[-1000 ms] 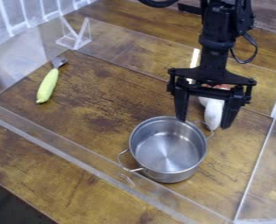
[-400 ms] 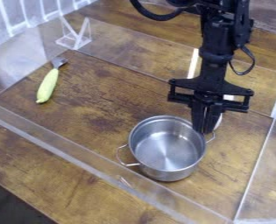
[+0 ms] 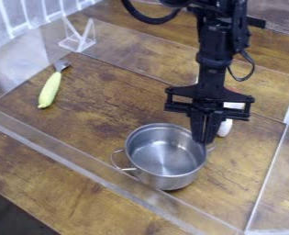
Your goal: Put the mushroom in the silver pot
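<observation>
The silver pot [image 3: 161, 178] stands at the front middle of the wooden table, shiny and empty, with a loop handle on its left. Just behind its right rim my gripper [image 3: 205, 131] points straight down, its black fingers [image 3: 197, 119] drawn close together. The mushroom [image 3: 225, 131] shows only as a small white piece sticking out to the right of the fingers; its cap is hidden. The fingers appear shut on the pot's rim, low over the table.
A slim yellow-green banana-like item [image 3: 49, 89] lies at the left. A low clear plastic wall [image 3: 61, 136] runs along the front and up the right side. A clear plastic stand [image 3: 75, 39] is at the back left.
The wide-open jaws have closed at the pot's rim. The pot has shifted a little to the left.
</observation>
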Controlling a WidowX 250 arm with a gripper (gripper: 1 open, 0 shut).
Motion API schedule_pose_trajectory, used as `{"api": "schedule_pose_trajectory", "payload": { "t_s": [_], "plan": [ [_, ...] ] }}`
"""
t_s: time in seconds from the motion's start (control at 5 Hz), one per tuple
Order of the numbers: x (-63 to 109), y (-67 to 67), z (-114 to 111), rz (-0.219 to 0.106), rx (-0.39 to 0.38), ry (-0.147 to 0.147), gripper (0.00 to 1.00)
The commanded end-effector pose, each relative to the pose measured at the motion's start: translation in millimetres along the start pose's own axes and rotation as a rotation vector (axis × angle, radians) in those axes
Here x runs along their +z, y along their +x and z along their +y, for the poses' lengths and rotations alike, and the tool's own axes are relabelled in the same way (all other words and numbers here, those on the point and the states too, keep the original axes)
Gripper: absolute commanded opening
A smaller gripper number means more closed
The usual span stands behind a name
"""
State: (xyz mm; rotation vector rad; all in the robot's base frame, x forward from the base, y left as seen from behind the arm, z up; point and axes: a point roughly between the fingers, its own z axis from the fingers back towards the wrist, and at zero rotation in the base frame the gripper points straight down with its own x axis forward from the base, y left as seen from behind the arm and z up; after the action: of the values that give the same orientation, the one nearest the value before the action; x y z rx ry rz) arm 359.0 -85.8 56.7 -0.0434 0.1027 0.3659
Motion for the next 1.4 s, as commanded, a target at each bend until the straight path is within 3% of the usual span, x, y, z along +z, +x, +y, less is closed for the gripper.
{"api": "schedule_pose_trajectory", "payload": {
  "t_s": [0.0,0.2,0.6,1.2],
  "plan": [
    [33.6,3.3,2.7,-0.072,0.021,-0.06,0.0],
    [32.7,1.3,4.8,-0.065,0.028,-0.068,1.0],
    [26.8,-1.1,11.3,-0.046,0.048,-0.071,1.0],
    [27.2,-8.6,26.7,-0.049,0.081,-0.069,1.0]
  ]
}}
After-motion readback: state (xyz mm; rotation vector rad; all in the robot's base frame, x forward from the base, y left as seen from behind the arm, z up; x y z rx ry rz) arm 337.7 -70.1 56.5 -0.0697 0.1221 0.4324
